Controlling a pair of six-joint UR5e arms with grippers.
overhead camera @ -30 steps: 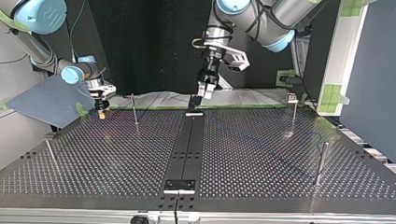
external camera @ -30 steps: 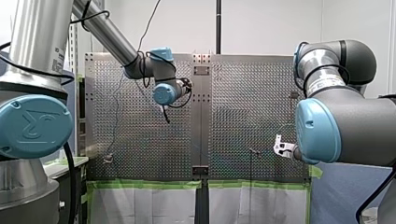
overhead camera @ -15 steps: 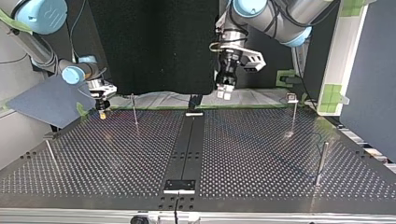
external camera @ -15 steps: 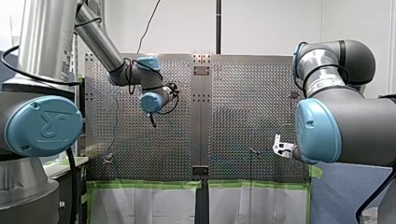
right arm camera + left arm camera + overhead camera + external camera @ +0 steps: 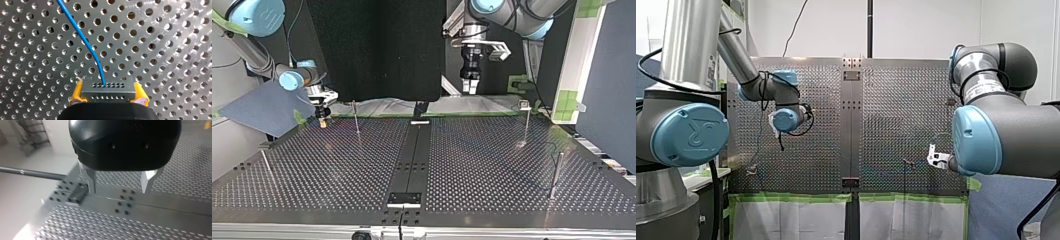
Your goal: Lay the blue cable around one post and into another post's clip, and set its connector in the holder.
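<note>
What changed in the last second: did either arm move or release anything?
My left pincer rose from above the far end of the black centre strip and swung towards the top view's right; it is open and empty. My right pincer stayed at that view's left, shut on the connector, the blue cable running from it. The posts did not move.

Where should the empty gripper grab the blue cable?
Probably on the bare stretch of the blue cable a little ahead of the connector, which my right gripper holds. The cable is thin and curves freely there, so my left gripper, open now, should come from above with one of its fingers on each side, across its run.
</note>
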